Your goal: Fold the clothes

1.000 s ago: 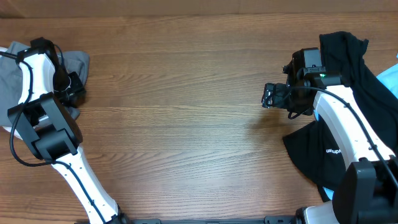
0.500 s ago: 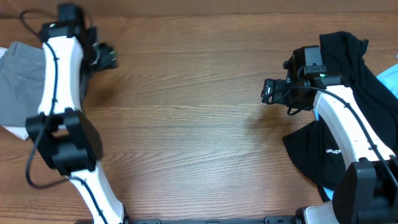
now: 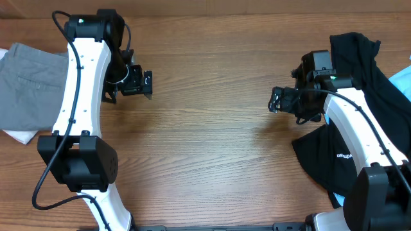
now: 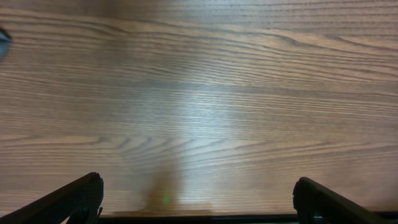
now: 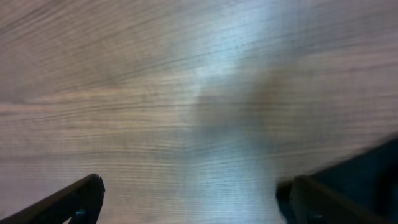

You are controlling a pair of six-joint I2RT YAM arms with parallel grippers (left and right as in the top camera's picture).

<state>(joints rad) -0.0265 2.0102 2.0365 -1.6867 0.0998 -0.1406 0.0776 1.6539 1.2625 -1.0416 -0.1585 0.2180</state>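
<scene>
Lying flat, far-L side: grey shorts (image 3: 26, 83).

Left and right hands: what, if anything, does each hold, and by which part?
Nothing: the left hand and right hand are open and empty.

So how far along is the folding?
Done: the grey shorts lie folded flat at the left edge. In hand: nothing; left gripper and right gripper hang open over the table. Left: possibly the crumpled black garment on the right.
</scene>
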